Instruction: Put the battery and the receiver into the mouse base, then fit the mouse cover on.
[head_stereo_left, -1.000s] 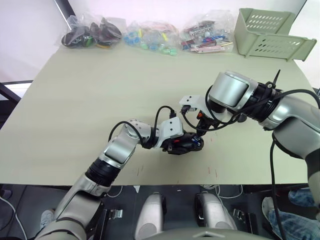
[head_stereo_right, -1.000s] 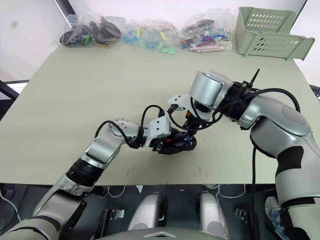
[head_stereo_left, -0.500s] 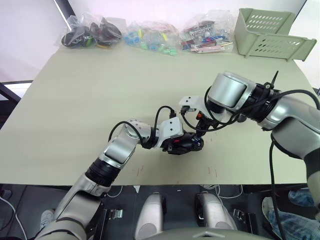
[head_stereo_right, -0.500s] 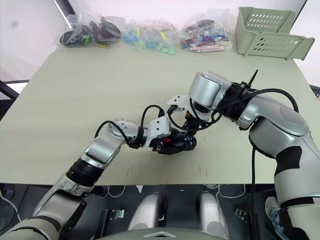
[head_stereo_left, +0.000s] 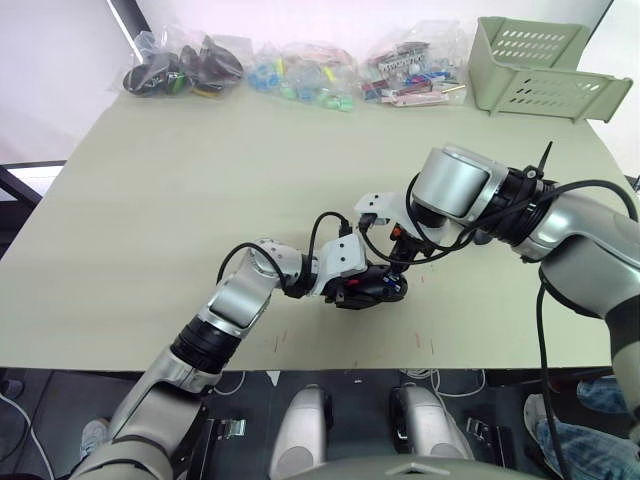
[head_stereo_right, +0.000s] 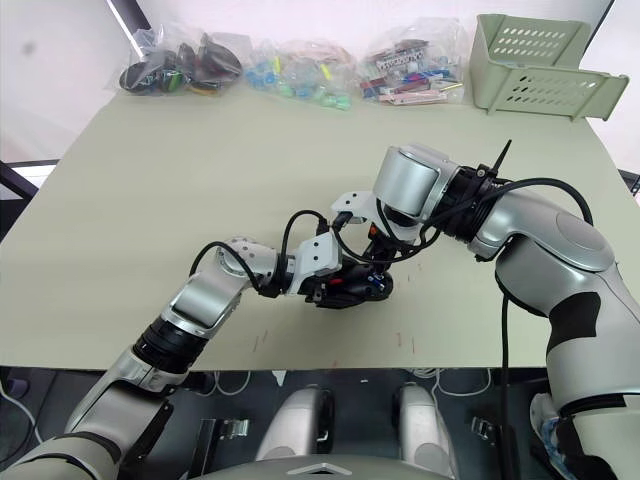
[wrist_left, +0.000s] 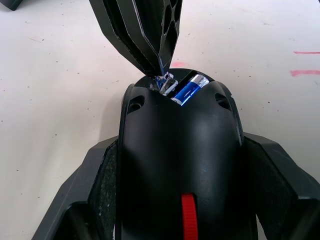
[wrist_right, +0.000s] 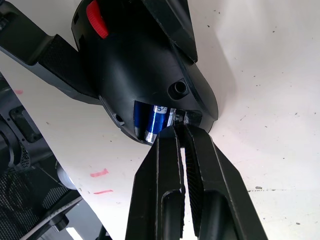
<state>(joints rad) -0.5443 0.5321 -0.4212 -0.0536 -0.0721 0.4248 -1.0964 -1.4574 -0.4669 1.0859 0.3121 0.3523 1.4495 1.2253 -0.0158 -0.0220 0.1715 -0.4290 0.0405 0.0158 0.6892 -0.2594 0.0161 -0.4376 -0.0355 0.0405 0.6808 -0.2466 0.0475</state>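
Little has shifted since the earlier frames: your right arm has edged slightly toward the left, and the left has held its place. The table (head_stereo_left: 150, 200) is wide and bare around the work, with bagged parts (head_stereo_left: 290, 70) and a green basket (head_stereo_left: 545, 65) well apart along the far edge, so you have free room on every side; only the near edge lies close below the left arm.

Your left gripper (wrist_left: 175, 200) is clamped on the mouse base (wrist_left: 175, 150), one finger along each flank, red patch toward the wrist. The battery (wrist_left: 186, 91) already lies in its recess at the far end. Your right gripper (wrist_right: 181, 131) has its fingers pinched together on the receiver (wrist_left: 165, 83), whose tip is touching the base just beside the battery.

I judge you are seating the receiver. Next, press it straight into its slot, then let go without nudging the battery.
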